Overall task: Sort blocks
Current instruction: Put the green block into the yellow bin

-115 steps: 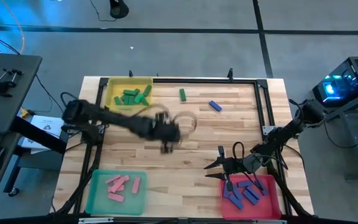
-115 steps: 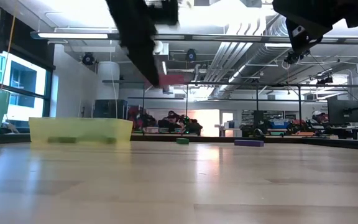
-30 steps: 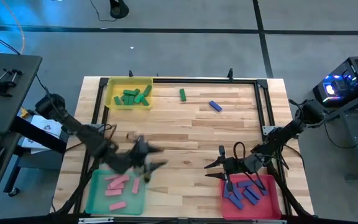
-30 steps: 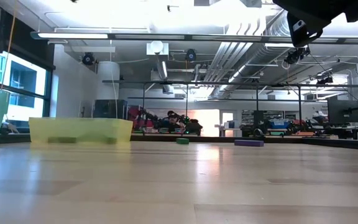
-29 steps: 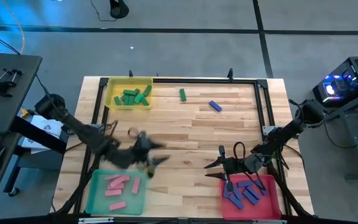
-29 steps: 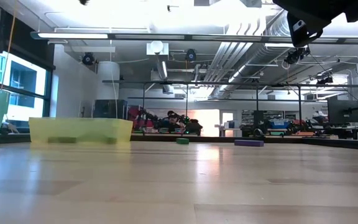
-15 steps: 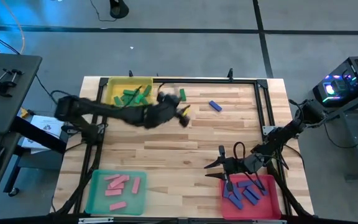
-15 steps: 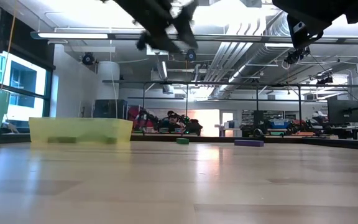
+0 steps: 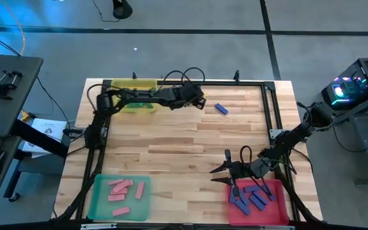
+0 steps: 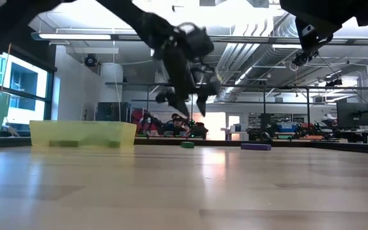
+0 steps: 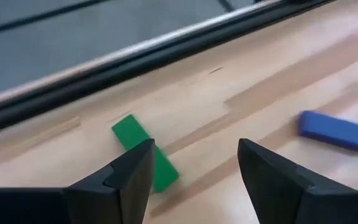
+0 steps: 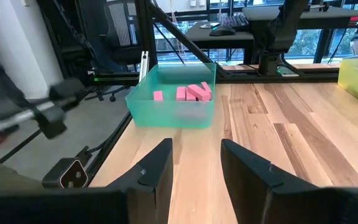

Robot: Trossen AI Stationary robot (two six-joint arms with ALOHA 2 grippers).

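My left gripper (image 9: 197, 101) is open near the table's far edge, hovering above a loose green block (image 11: 143, 151), which lies flat on the wood. In the left wrist view the block lies by one finger, partly behind it; in the low view the gripper (image 10: 187, 105) hangs clear above the block (image 10: 187, 145). A blue block (image 9: 220, 108) lies flat to its right. My right gripper (image 9: 226, 172) is open and empty at the near right, beside the red tray (image 9: 276, 203).
The yellow tray (image 9: 147, 84) with green blocks sits at the far left, partly under my left arm. The teal tray (image 9: 101, 201) with pink blocks is at the near left. The red tray holds blue blocks. A black frame rail (image 11: 166, 50) runs along the far edge.
My left gripper has swung from beside the teal tray at the near left across the table toward the far edge. It now hangs lower, over the loose green block.
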